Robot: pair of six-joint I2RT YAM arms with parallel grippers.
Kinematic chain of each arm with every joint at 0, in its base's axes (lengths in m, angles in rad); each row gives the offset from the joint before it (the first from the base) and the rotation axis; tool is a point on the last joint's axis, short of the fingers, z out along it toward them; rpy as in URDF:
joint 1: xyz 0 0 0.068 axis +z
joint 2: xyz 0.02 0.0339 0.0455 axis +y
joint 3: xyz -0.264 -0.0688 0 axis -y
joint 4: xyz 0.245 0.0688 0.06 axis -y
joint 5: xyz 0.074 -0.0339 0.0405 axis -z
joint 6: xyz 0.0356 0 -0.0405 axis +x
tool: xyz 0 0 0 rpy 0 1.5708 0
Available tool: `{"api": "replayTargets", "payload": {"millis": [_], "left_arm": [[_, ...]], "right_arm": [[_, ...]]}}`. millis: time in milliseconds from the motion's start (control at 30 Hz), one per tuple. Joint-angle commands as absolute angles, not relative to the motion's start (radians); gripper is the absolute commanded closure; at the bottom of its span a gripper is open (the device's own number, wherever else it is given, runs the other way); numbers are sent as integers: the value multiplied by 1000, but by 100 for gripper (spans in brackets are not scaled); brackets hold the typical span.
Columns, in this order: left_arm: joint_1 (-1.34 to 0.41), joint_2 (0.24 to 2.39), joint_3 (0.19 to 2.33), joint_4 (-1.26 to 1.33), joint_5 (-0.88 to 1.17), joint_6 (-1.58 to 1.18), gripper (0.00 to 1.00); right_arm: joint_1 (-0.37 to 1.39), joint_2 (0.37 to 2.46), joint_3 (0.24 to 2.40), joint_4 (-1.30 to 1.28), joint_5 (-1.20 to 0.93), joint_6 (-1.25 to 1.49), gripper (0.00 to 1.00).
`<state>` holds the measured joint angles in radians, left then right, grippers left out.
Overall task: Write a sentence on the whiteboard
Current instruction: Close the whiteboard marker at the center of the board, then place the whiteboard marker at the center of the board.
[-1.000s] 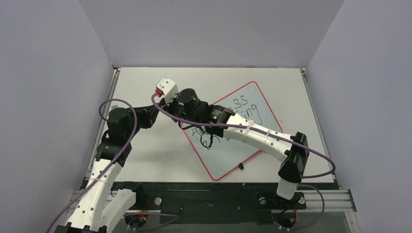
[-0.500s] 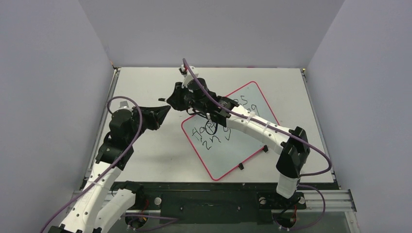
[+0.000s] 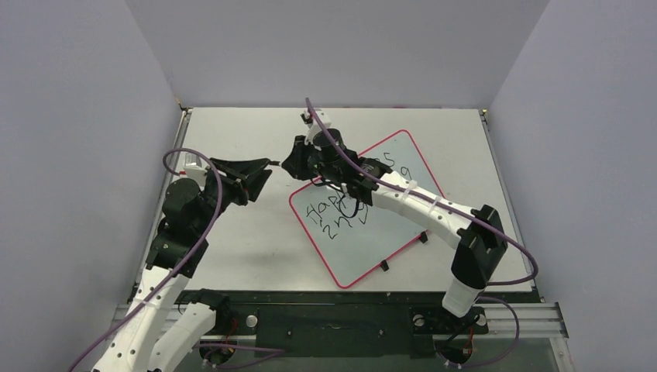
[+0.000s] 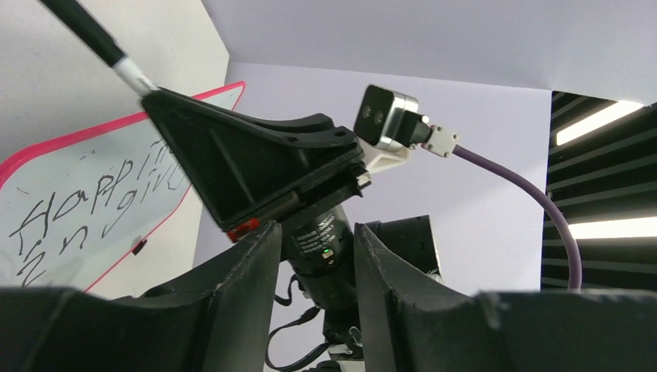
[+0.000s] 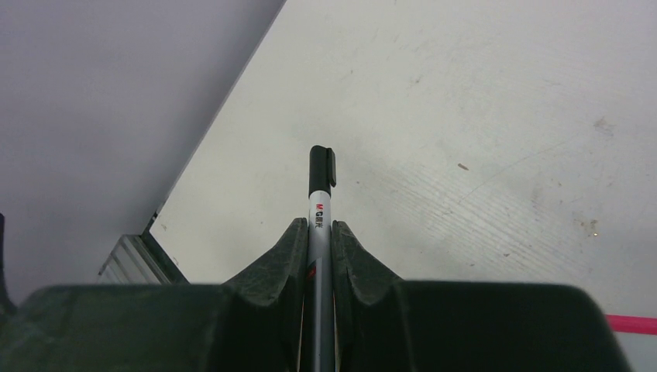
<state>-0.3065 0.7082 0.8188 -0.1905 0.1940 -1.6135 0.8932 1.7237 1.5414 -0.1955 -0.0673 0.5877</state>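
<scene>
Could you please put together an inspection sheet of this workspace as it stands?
Surface: white table, lightly scuffed and speckled.
Job's things: whiteboard lies flat, turned at an angle. The sentence runs in two slanted black lines, partly hidden from above by the right arm. The marker has its clipped black cap pointing outward.
Clutter: nothing seen.
End effectors: right end effector is shut on the marker, beyond the whiteboard's left corner. Left end effector is open and empty, facing it.
Cables: left purple cable loops beside its arm. Right purple cable leaves the right wrist camera.
Surroundings: plain pale walls on three sides.
</scene>
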Motion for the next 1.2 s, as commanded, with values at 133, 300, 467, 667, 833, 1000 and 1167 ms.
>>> {"api": "replayTargets", "payload": {"millis": [133, 300, 467, 667, 833, 1000, 1167], "left_arm": [[-249, 660, 846, -191, 173, -1556, 59], [-247, 682, 818, -146, 214, -1595, 59], [-248, 710, 802, -95, 239, -1636, 59], [-251, 713, 786, -45, 234, -1664, 59], [-258, 719, 769, -24, 225, -1680, 59], [-265, 721, 757, 11, 216, -1699, 61], [-275, 725, 744, 17, 211, -1709, 81]], "right_arm": [[861, 1519, 1479, -77, -126, 523, 100], [863, 1470, 1443, 5, -232, 528, 100], [877, 1451, 1424, 69, -288, 537, 100], [906, 1465, 1437, 76, -311, 530, 100], [927, 1485, 1454, 75, -315, 528, 100], [939, 1499, 1465, 70, -317, 528, 100], [957, 1517, 1470, 76, -318, 528, 100]]}}
